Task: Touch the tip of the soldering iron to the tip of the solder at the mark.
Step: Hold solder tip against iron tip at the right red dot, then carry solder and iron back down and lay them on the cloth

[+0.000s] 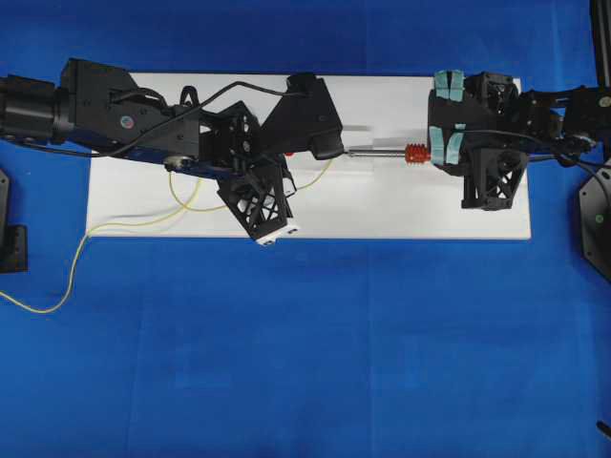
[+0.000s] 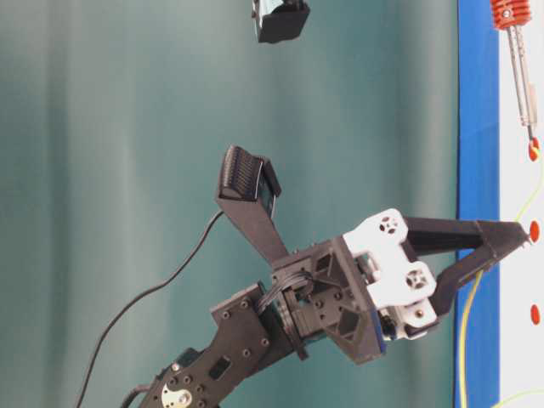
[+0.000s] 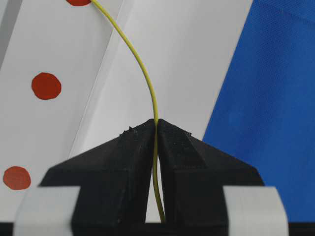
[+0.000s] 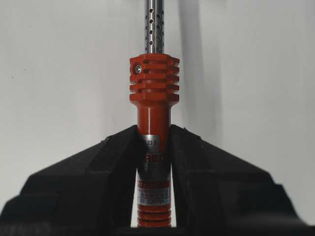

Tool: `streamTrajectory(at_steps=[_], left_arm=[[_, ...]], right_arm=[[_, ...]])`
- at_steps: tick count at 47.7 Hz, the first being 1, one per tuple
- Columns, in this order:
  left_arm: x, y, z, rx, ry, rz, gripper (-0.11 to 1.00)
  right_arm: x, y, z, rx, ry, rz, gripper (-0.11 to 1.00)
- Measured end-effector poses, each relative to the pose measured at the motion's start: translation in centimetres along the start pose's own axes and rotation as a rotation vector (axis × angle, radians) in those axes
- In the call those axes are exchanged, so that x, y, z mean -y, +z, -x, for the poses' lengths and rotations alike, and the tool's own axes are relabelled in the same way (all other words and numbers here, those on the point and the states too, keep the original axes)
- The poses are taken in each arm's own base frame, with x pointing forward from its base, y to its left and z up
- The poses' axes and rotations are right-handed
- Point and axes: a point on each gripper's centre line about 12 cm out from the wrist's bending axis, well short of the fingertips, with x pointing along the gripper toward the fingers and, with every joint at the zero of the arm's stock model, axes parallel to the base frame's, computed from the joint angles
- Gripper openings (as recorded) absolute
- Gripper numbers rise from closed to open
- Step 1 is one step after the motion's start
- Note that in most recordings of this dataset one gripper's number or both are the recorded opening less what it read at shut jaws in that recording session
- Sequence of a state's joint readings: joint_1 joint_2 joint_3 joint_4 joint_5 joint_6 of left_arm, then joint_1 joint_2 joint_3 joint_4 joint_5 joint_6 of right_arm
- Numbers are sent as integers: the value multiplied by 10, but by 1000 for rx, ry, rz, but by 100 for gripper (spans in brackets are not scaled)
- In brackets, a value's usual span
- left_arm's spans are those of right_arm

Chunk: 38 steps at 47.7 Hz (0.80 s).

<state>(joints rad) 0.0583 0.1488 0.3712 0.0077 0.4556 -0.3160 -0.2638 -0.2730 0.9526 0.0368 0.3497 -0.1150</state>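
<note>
Over a white board (image 1: 401, 205) on blue cloth (image 1: 315, 353), the left gripper (image 3: 156, 129) pinches the thin yellow solder (image 3: 145, 73), whose free end curves up to a red dot (image 3: 78, 2). The right gripper (image 4: 153, 140) clamps the soldering iron (image 4: 153, 113) by its red-orange handle, the shaft pointing toward the left arm, tip at a red mark (image 2: 533, 153).

flat white rectangular board (image 1: 401, 205) | lies on blue cloth table cover (image 1: 315, 353) | round red dots (image 3: 46, 86) on board
</note>
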Motion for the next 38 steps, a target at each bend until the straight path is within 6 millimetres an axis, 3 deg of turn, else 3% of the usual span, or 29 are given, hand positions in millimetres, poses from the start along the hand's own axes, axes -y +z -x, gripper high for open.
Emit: streamTrajectory(at_steps=[10, 28, 38], left_arm=[[2, 1, 3, 5, -4, -6, 2], [4, -8, 50, 58, -29, -16, 2], [0, -20, 56, 56, -28, -15, 2]], right_arm=[[0, 0, 0, 0, -1, -1, 6], [0, 1, 0, 5, 0, -1, 6], [0, 1, 0, 9, -1, -2, 6]])
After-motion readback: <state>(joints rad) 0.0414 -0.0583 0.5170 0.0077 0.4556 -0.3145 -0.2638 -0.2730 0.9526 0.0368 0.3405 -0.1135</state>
